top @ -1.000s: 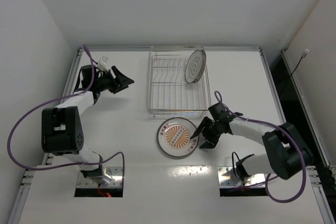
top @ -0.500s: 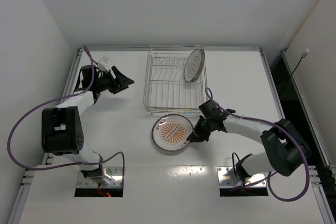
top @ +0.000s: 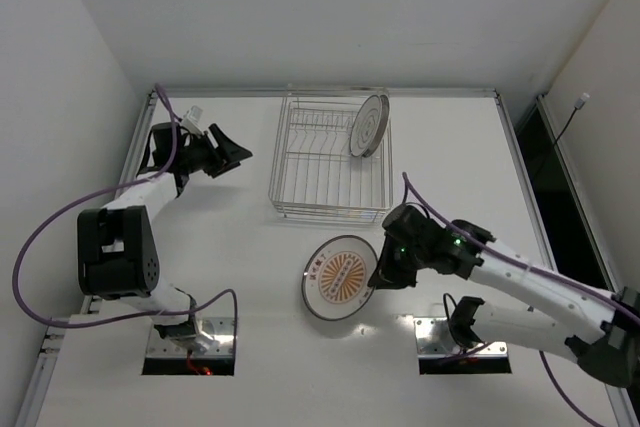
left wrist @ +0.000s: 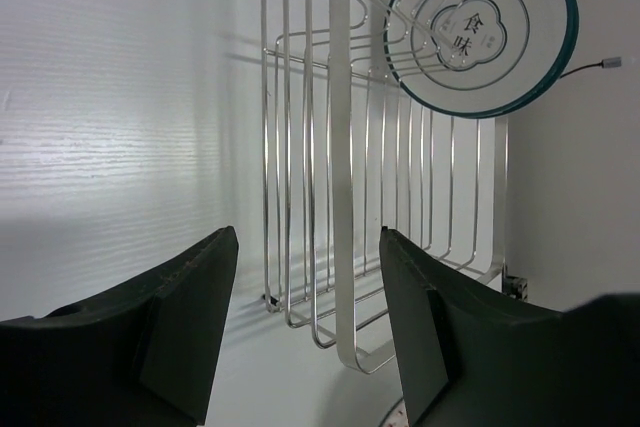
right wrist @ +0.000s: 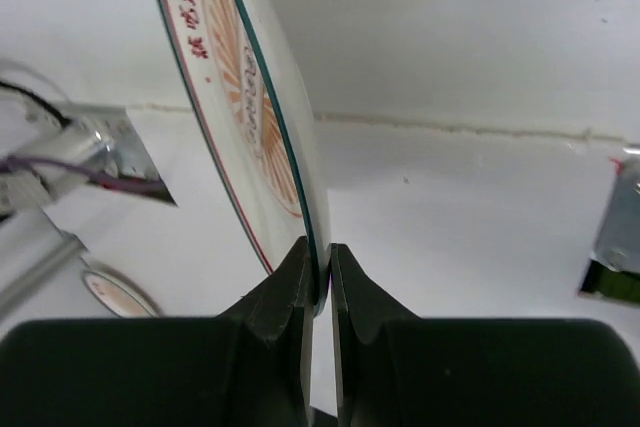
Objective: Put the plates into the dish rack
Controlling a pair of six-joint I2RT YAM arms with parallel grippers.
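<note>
The orange sunburst plate [top: 338, 278] is near the middle of the table, in front of the dish rack [top: 300, 162]. My right gripper [top: 378, 273] is shut on its right rim. The right wrist view shows that plate [right wrist: 250, 107] edge-on and tilted, with the rim pinched between the fingers of the right gripper [right wrist: 320, 269]. A white plate with dark rings [top: 370, 127] stands upright in the rack's far right end. It also shows in the left wrist view as the ringed plate [left wrist: 480, 27] above the rack wires [left wrist: 340, 197]. My left gripper [top: 236, 154] stays open left of the rack, its jaws [left wrist: 308, 239] holding nothing.
Two metal base plates [top: 188, 342] [top: 458, 339] sit at the near table edge. Purple cables loop off both arms. A raised rim [top: 320, 92] borders the far side of the table, with white walls behind and on both sides.
My right gripper closed on the orange plate's right rim, pushed it left, then drew it nearer and tilted it up. The rack slid slightly left. The left arm has not moved.
</note>
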